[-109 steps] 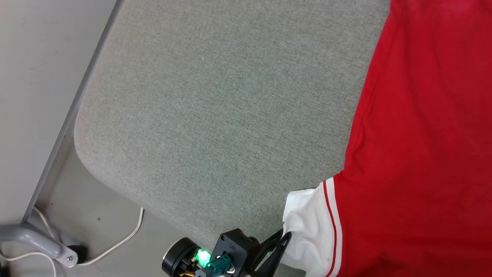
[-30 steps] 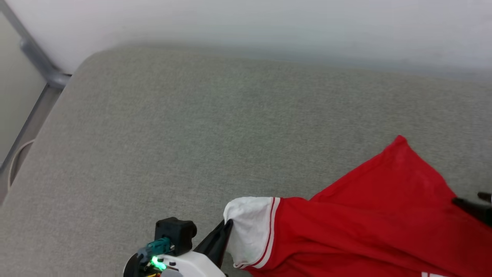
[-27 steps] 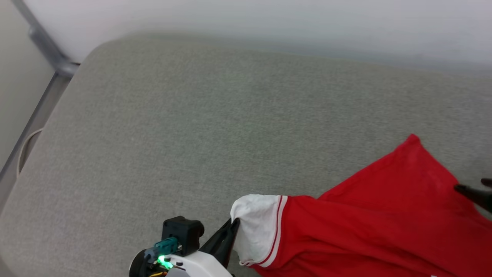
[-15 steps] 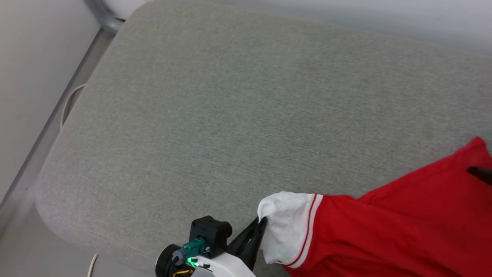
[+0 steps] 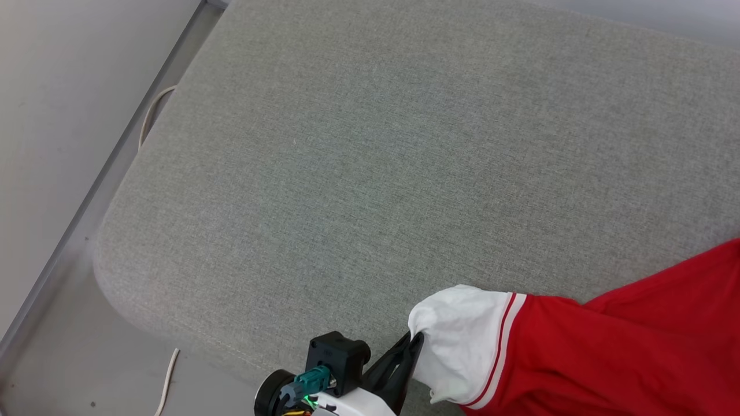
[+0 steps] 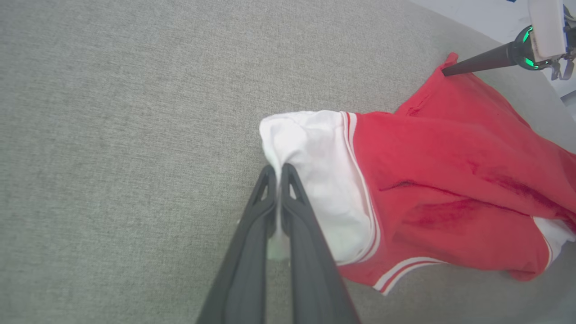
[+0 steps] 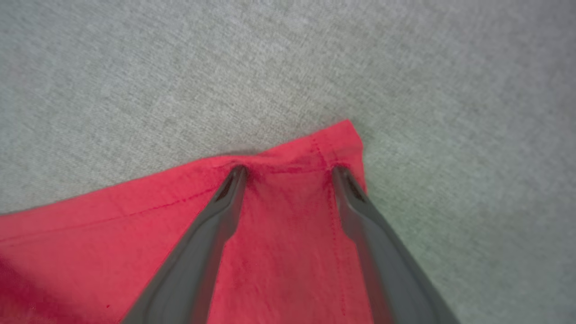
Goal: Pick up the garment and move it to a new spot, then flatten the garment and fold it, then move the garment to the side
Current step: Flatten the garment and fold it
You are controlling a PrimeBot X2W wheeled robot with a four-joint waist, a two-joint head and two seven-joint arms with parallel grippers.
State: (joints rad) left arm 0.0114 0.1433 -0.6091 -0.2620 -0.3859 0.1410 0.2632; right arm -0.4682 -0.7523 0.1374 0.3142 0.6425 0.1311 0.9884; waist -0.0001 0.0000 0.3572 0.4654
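- Since half a second ago the head camera has swung, so the grey cushion (image 5: pixel 347 173) shows its rounded near-left corner; the left gripper (image 5: pixel 415 338) keeps its pinch on the same white sleeve (image 5: pixel 462 335).
- That left gripper (image 6: pixel 279 167) has its two dark fingers pressed together, with a fold of the sleeve's edge caught between their tips.
- The pinched sleeve sits close to the cushion's near edge, bunched and slightly lifted at the grip, and its thin red-and-white stripe trim runs where the white meets the red.
- The garment (image 5: pixel 636 352) lies on the cushion's near-right part, its red body stretching away from the sleeve towards the right and rumpled into long folds.
- In the left wrist view a second white sleeve (image 6: pixel 551 231) peeks from under the red cloth at the far side.
- The right gripper (image 7: pixel 288 170) has its jaws spread wide, with both fingertips (image 7: pixel 236 173) on the red cloth at a stitched hem corner (image 7: pixel 346 135).
- Seen from the left wrist, the right gripper (image 6: pixel 445 71) meets the pointed tip of that corner.
- Most of the cushion's far and left area is bare grey fabric.
- A white cable (image 5: pixel 166 387) lies on the floor (image 5: pixel 58 358) beside the near-left corner.
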